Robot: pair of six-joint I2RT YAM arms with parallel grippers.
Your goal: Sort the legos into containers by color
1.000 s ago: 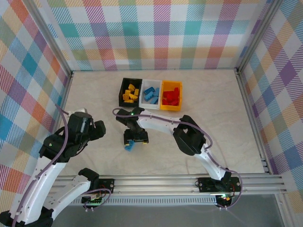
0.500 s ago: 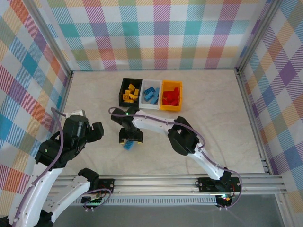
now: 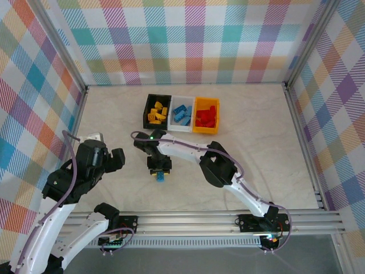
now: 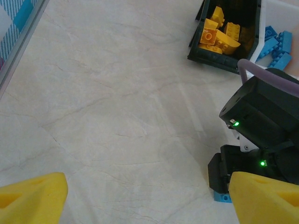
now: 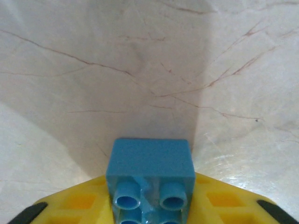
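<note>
Along the left edge, a plaid wall (image 3: 34, 114) and its slanting aluminium post (image 3: 60, 45) closed in the marble-patterned table (image 3: 256, 148). A broad strip of open tabletop lay between that wall and the right arm. The left gripper (image 3: 117, 157) hung at nine o'clock from the table's middle, its jaws spread wide over bare surface (in its wrist view the two yellow pads (image 4: 32, 198) sat in opposite bottom corners).

At about three o'clock from it, the right gripper (image 3: 161, 170) was closed on one small blue studded plastic brick (image 3: 162, 177). The right wrist view showed the brick pinched between yellow fingertips (image 5: 229, 205), studs towards the camera. Whether it touched the table could not be told.

From that brick, three small open rectangular plastic bins stood in a touching row between twelve and two o'clock:
- a black bin (image 3: 145, 114) holding yellow-orange bricks (image 3: 157, 112)
- a white bin (image 3: 182, 98) holding blue bricks (image 3: 181, 113)
- a yellow-orange bin (image 3: 217, 117) holding red bricks (image 3: 205, 117)

Each heap overlapped too much for an exact count. Only a narrow strip separated the bins from the far wall at twelve o'clock.

Right of the bins, open tabletop ran to the right wall at three o'clock. An aluminium rail (image 3: 228, 220) bounded the near edge at six o'clock.

Counted: two grippers, three bins, one brick gripped.
</note>
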